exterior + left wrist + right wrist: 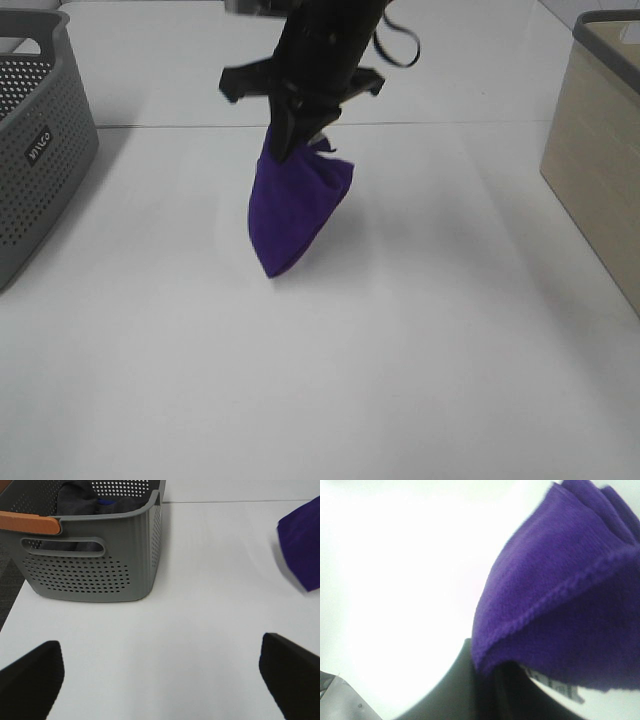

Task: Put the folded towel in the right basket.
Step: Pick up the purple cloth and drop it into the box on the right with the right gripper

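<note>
The folded purple towel point(293, 210) hangs from my right gripper point(296, 145), which is shut on its top edge above the middle of the white table. The towel's lowest corner is at or just above the table. In the right wrist view the towel point(570, 600) fills the right part of the frame, pinched between the dark fingers point(465, 690). The towel's edge also shows in the left wrist view point(302, 545). The right basket point(600, 150), beige with a grey rim, stands at the table's right edge. My left gripper point(160, 680) is open and empty above the bare table, not seen in the high view.
A grey perforated basket point(35, 140) stands at the left edge of the table; in the left wrist view it point(95, 555) holds dark cloth and has an orange handle. The white table point(400, 380) lies between the two baskets.
</note>
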You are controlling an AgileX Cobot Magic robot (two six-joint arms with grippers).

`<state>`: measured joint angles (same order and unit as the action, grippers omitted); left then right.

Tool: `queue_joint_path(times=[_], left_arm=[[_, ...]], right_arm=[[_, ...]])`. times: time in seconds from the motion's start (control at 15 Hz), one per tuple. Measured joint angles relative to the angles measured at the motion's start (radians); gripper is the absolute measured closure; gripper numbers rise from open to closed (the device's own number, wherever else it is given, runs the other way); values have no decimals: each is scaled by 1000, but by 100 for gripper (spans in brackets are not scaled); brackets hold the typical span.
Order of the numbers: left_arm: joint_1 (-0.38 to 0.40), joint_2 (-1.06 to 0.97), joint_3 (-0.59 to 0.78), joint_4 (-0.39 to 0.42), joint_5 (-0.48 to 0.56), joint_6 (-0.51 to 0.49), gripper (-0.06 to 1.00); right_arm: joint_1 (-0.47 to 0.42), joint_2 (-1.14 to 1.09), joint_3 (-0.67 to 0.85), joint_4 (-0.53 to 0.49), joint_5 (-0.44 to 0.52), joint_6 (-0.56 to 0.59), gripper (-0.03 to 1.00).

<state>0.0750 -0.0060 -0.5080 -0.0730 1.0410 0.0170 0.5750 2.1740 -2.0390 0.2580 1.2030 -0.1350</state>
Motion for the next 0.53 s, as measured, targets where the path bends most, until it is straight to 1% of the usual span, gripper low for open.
queue_joint_path(times=[0.13, 0.2, 0.47, 0.53], left_arm=[[0, 0, 0, 0, 0, 0, -5], [0, 0, 0, 0, 0, 0, -5], [0, 0, 0, 0, 0, 0, -5], [0, 0, 0, 0, 0, 0, -5]], right_arm=[[-58, -73, -6, -24, 5, 3, 93], [-107, -122, -8, -67, 6, 3, 93], [-345, -269, -8, -338, 5, 19, 93], [-404, -299, -8, -373, -8, 36, 93]])
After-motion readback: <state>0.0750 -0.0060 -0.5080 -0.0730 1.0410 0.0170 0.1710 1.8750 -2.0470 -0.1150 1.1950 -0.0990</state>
